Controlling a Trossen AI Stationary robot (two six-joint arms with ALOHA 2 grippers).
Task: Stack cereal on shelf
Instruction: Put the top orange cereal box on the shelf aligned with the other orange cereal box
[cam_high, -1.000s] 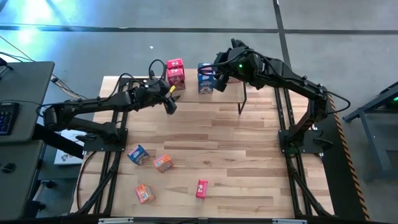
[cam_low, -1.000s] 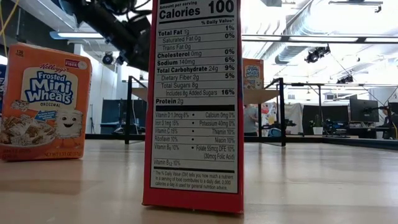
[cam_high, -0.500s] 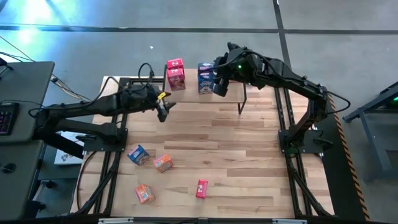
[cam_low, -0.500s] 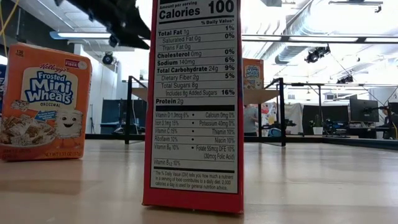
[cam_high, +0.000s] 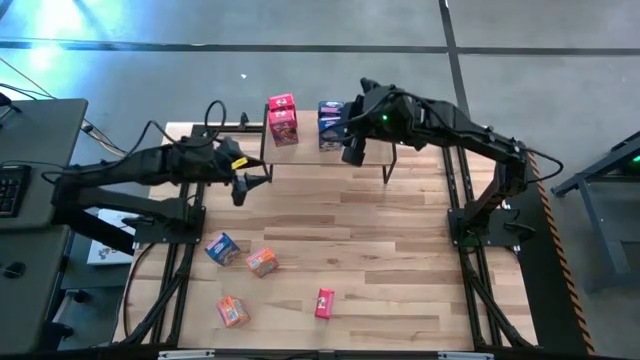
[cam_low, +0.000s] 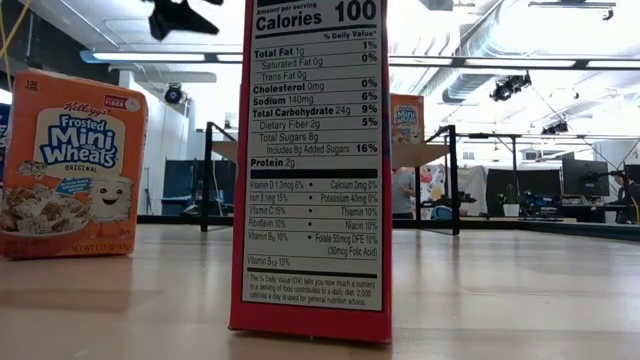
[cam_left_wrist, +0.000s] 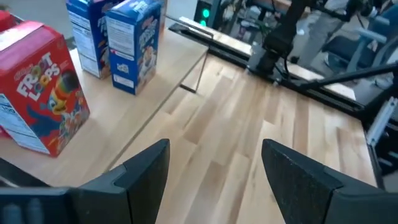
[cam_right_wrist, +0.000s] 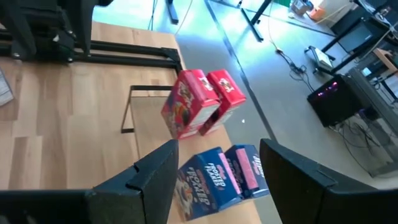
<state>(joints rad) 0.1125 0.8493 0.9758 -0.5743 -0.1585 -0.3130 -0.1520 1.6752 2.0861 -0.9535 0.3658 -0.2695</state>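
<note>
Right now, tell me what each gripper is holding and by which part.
Nothing is held. The left gripper is open and empty over the table beside the shelf; the right gripper is open and empty above the blue cereal boxes.

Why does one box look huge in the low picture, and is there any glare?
In the low view, the red cereal box stands right by the lens, so it fills the frame, while the shelf behind looks tiny and the bright ceiling lights wash out the background. In the high view, a blue-white glare patch shines on the floor at the top left corner.
</note>
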